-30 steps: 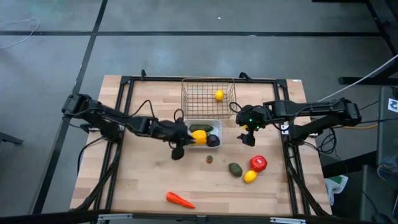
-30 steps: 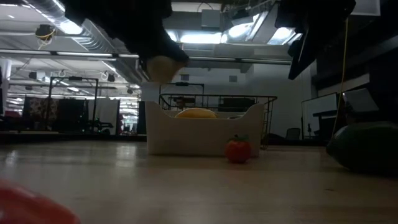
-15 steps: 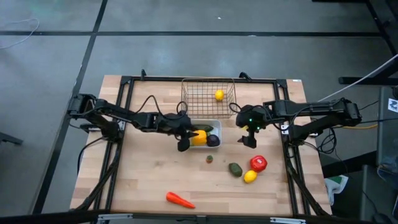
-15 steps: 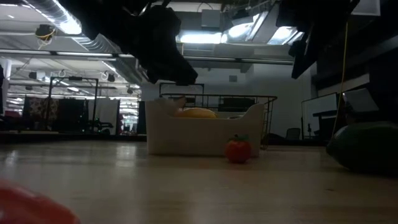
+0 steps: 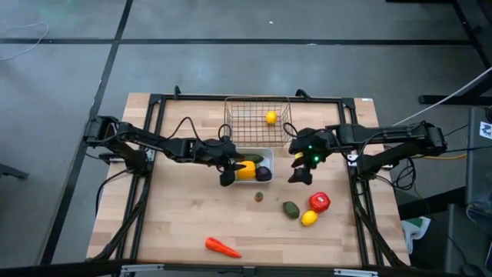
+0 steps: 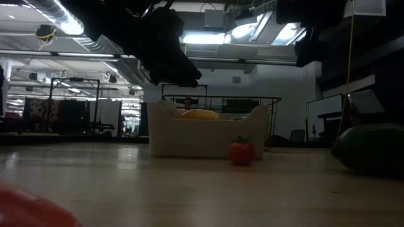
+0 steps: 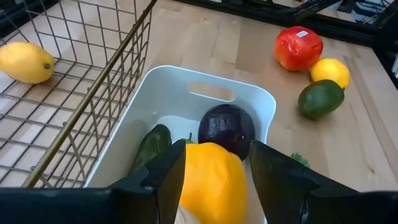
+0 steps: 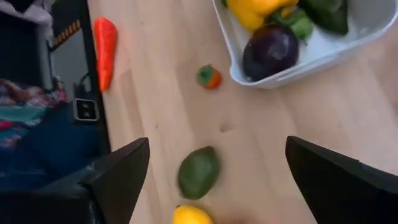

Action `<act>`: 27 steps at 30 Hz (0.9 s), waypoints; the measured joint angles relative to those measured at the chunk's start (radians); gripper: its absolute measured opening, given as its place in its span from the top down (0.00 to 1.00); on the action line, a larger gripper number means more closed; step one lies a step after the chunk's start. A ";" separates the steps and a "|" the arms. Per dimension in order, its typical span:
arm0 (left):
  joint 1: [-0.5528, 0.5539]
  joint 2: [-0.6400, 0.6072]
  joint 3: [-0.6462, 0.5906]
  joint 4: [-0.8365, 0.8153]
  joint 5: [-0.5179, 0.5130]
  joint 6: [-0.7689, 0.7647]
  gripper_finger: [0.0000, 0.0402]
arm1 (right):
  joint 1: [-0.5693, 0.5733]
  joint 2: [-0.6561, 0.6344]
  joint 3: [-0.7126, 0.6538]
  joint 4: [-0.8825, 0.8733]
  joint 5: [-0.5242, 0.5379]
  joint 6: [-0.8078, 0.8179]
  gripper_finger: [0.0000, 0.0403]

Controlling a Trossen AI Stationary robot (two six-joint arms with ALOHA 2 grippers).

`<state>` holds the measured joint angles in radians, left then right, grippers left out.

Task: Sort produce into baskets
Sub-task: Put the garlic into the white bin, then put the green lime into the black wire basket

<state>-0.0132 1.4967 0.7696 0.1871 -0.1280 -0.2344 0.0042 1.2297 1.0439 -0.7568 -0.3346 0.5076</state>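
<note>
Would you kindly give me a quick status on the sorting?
Left gripper open over white tray, above the yellow pepper. Right gripper open, empty, beside the tray. Carrot, avocado, tomato unsorted. Nothing blocking.

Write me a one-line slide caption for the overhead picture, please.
Left gripper over the white tray of vegetables, right gripper open above the table, one lemon in the wire basket.

White tray (image 5: 265, 153) is crowded: yellow pepper (image 5: 246, 170), purple ball (image 5: 263, 174), left hand (image 5: 224, 179) at its edge. Open tabletop (image 5: 177, 223) lies left of the carrot (image 5: 221, 247). Wire basket (image 5: 254, 123) holds one lemon (image 5: 270, 118), otherwise roomy.
</note>
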 joint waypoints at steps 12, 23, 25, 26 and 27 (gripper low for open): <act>0.000 0.000 0.000 -0.004 0.000 0.012 0.58 | 0.276 0.057 0.000 -0.003 0.272 0.363 0.08; 0.000 0.000 0.000 -0.004 0.001 0.023 0.58 | 0.469 0.270 0.000 0.004 0.324 0.580 0.08; 0.000 0.000 0.000 -0.004 0.001 0.023 0.58 | 0.486 0.304 0.000 0.009 0.324 0.600 0.08; 0.000 0.000 0.000 -0.004 0.001 0.023 0.58 | 0.494 0.319 0.000 0.012 0.324 0.612 0.08; 0.000 0.000 0.000 -0.004 0.001 0.023 0.58 | 0.500 0.335 0.000 0.018 0.324 0.617 0.08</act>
<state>-0.0132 1.4967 0.7700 0.1833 -0.1272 -0.2119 0.5045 1.5646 1.0439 -0.7390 -0.0104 1.1247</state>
